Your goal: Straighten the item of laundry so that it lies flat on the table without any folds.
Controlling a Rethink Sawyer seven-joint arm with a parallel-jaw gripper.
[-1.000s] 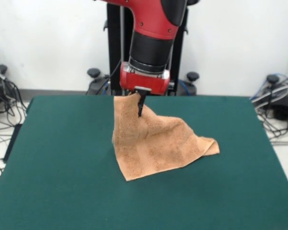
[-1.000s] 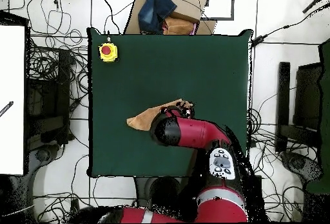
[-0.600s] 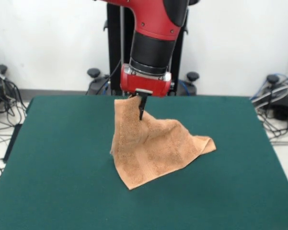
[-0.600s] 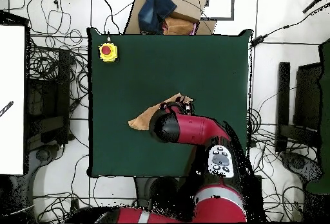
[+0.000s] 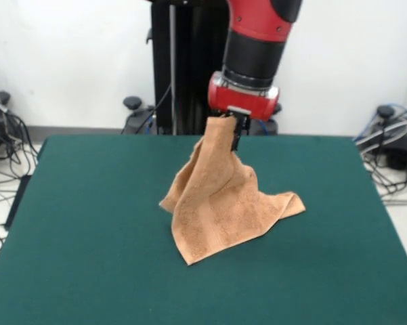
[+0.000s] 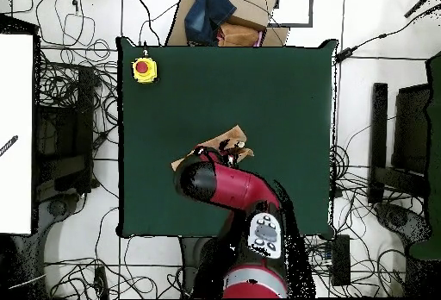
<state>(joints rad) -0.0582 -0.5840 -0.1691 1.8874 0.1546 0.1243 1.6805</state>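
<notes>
The item of laundry [image 5: 220, 203], an orange-tan terry towel, is lifted by one corner into a tent shape. Its lower edges and one folded corner still rest on the dark green table [image 5: 88, 223]. My gripper [image 5: 234, 133] is shut on the towel's top corner, well above the table near its far middle. One dark finger [image 5: 238, 137] shows beside the pinched cloth. In the overhead view the red arm covers the gripper, and only a strip of the item of laundry [image 6: 226, 139] shows past the arm's wrist [image 6: 200, 179].
A yellow box with a red button [image 6: 144, 69] sits at one corner of the table [image 6: 284, 90]. A cardboard box with blue cloth [image 6: 220, 16] stands just beyond the table's edge. Cables lie on the floor all around.
My gripper has swung to the right in the front view and risen a little, carrying the towel's top corner with it. The towel's low edges have stayed about where they were.
</notes>
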